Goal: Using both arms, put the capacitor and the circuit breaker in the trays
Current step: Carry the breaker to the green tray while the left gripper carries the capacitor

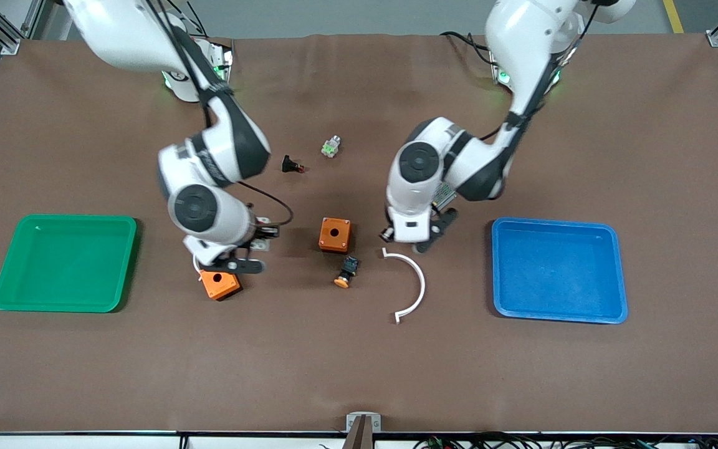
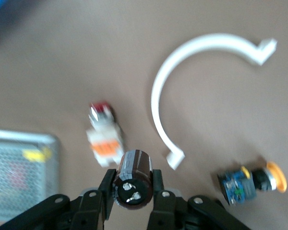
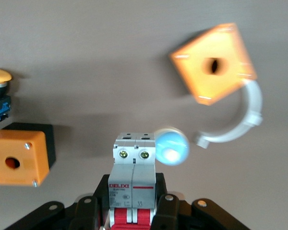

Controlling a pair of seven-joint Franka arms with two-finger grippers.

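Note:
My left gripper [image 2: 133,186] is shut on the capacitor [image 2: 133,176], a stubby dark cylinder with two metal dots on its end. In the front view the left gripper [image 1: 423,243] hangs low over the table between the blue tray [image 1: 558,315] and an orange box [image 1: 335,234]. My right gripper [image 3: 134,207] is shut on the circuit breaker [image 3: 134,165], a white-and-grey block with red levers between the fingers. In the front view the right gripper [image 1: 257,247] is over the table just above another orange box [image 1: 220,284], beside the green tray [image 1: 63,302].
A white curved strip [image 1: 415,280] and a black-and-blue button with an orange cap [image 1: 346,272] lie near the left gripper. A white-and-orange button [image 2: 104,135] lies below it. A black part [image 1: 291,165] and a small green-white part [image 1: 331,147] lie nearer the bases. A blue ball [image 3: 172,146] and white clip [image 3: 235,125] lie under the right gripper.

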